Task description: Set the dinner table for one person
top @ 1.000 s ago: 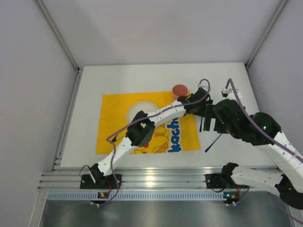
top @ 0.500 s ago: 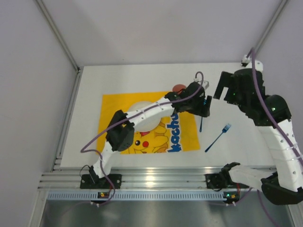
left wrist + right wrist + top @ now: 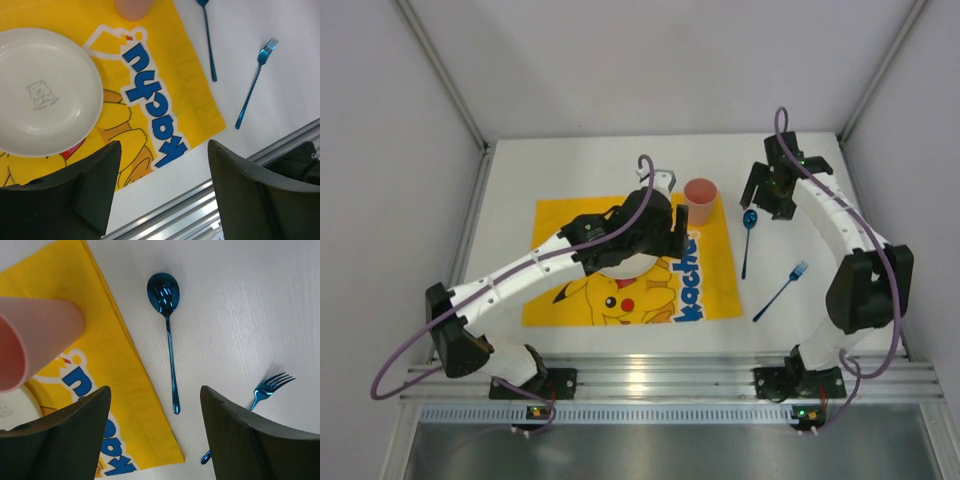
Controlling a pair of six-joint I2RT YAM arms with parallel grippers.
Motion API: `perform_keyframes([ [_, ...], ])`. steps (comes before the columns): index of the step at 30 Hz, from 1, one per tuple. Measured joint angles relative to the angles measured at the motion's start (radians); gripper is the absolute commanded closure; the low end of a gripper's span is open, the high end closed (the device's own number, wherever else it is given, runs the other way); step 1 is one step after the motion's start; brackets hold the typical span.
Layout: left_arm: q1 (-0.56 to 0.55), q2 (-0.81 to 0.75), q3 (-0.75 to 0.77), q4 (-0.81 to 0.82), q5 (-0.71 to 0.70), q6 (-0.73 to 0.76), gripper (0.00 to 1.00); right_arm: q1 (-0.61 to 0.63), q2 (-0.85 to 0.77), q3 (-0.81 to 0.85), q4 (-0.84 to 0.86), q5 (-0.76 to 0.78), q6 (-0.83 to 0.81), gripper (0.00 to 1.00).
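Observation:
The white dinner table (image 3: 510, 190) carries a yellow Pikachu mat (image 3: 560, 300). A white plate (image 3: 45, 90) lies on the mat, mostly under my left arm in the top view. A pink cup (image 3: 701, 200) stands at the mat's far right corner. A blue spoon (image 3: 746, 245) lies just right of the mat, and a blue fork (image 3: 782, 290) lies slanted further right. My left gripper (image 3: 164, 150) is open and empty above the mat by the plate (image 3: 665, 235). My right gripper (image 3: 155, 392) is open and empty above the spoon's bowl end (image 3: 770, 195).
An aluminium rail (image 3: 650, 375) runs along the table's near edge, also seen in the left wrist view (image 3: 210, 200). Grey walls and slanted posts (image 3: 440, 70) enclose the table on the left, back and right.
My left gripper has pulled back left from the spoon to over the plate, uncovering the cup. My right arm has swung to the far side near the spoon's bowl. Spoon and fork lie still.

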Motion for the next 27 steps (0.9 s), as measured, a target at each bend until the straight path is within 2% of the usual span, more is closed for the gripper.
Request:
perform_keyframes([
  [4, 0.000, -0.072, -0.056, -0.091, -0.069, -0.036, 0.25, -0.001, 0.116, -0.038, 0.036, -0.021, 0.018, 0.30],
  [5, 0.000, -0.092, -0.059, -0.112, -0.084, -0.042, 0.25, -0.001, 0.139, -0.038, 0.044, -0.021, 0.020, 0.36],
  [7, 0.000, -0.132, -0.060, -0.147, -0.108, -0.056, 0.25, -0.001, 0.185, -0.034, 0.066, -0.018, 0.023, 0.38],
  [10, 0.000, -0.198, -0.060, -0.194, -0.147, -0.073, 0.25, -0.001, 0.263, -0.019, 0.089, -0.013, 0.018, 0.46],
  [11, 0.000, -0.216, -0.060, -0.209, -0.158, -0.079, 0.25, -0.001, 0.292, -0.015, 0.100, -0.011, 0.018, 0.52],
  [16, 0.000, -0.238, -0.040, -0.286, -0.195, -0.091, 0.25, -0.001, 0.394, -0.015, 0.128, 0.008, 0.016, 0.62],
  [19, 0.000, -0.228, -0.016, -0.326, -0.204, -0.091, 0.25, -0.002, 0.408, -0.014, 0.144, 0.018, 0.012, 0.70],
  [20, 0.000, -0.222, -0.004, -0.338, -0.205, -0.091, 0.25, -0.002, 0.408, -0.014, 0.146, 0.021, 0.012, 0.77],
  [22, 0.000, -0.209, 0.015, -0.354, -0.209, -0.091, 0.25, -0.002, 0.409, -0.014, 0.153, 0.026, 0.009, 0.83],
  [23, 0.000, -0.204, 0.023, -0.360, -0.212, -0.091, 0.25, -0.002, 0.409, -0.016, 0.158, 0.029, 0.008, 0.90],
  [26, 0.000, -0.195, 0.031, -0.374, -0.216, -0.092, 0.25, -0.002, 0.405, -0.030, 0.180, 0.037, 0.002, 1.00],
  [27, 0.000, -0.193, 0.033, -0.380, -0.216, -0.092, 0.25, -0.002, 0.401, -0.037, 0.189, 0.038, 0.001, 1.00],
])
